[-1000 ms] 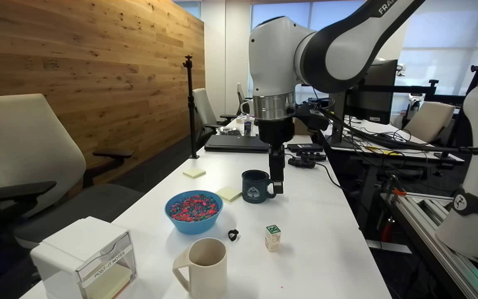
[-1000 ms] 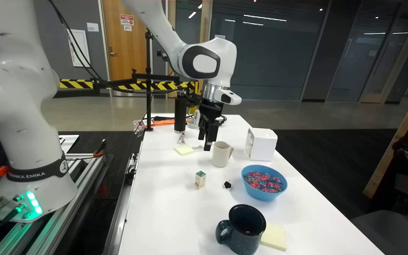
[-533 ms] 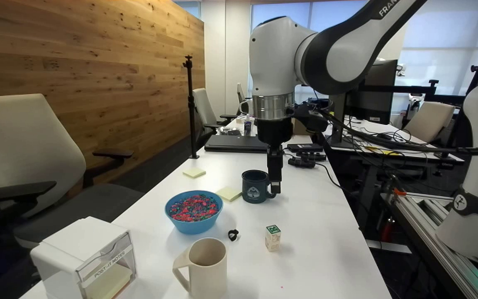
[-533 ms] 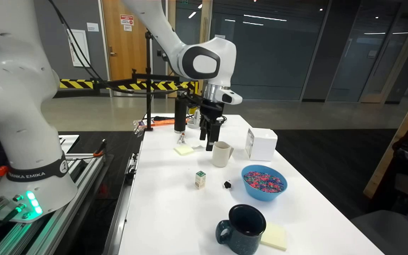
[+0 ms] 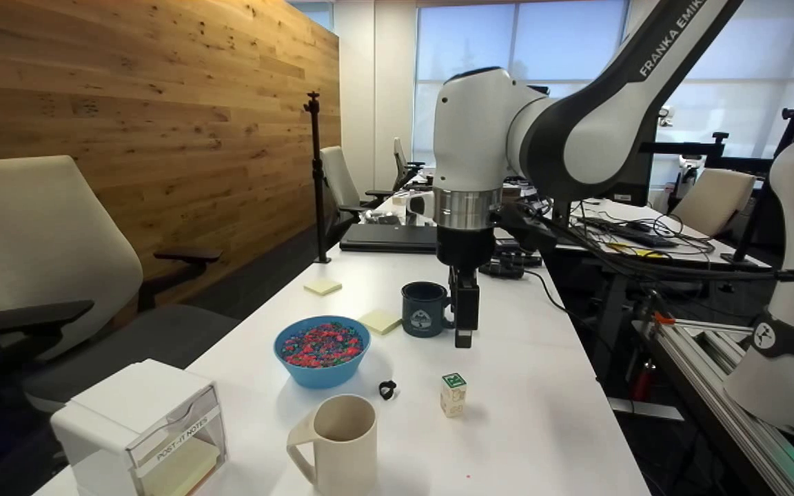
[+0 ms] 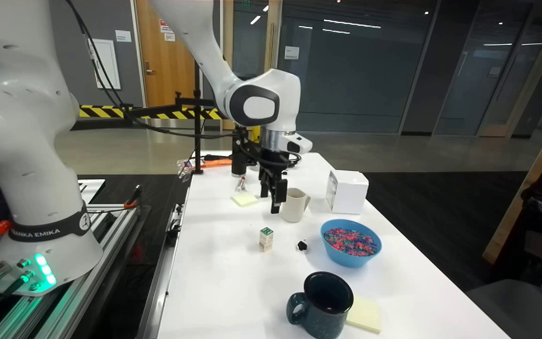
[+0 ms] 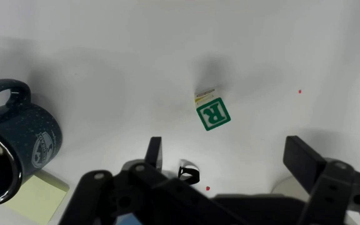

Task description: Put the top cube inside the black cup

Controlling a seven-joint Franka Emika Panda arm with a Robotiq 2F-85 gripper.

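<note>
The gripper [image 7: 225, 153] hangs over the white table [image 5: 528, 413], its two fingers spread wide. The top cube [image 7: 213, 114], marked with a green letter R, sits on a pale block [image 5: 452, 406], well apart from the black mug [image 7: 31, 132]. That mug stands upright just beside some yellow sticky notes [image 5: 380, 322], near a blue bowl [image 5: 322, 377].

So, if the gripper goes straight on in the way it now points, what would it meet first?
Probably the cube with the green R on top: the open gripper points down roughly above it in both exterior views, though exact alignment in depth is unclear.
</note>
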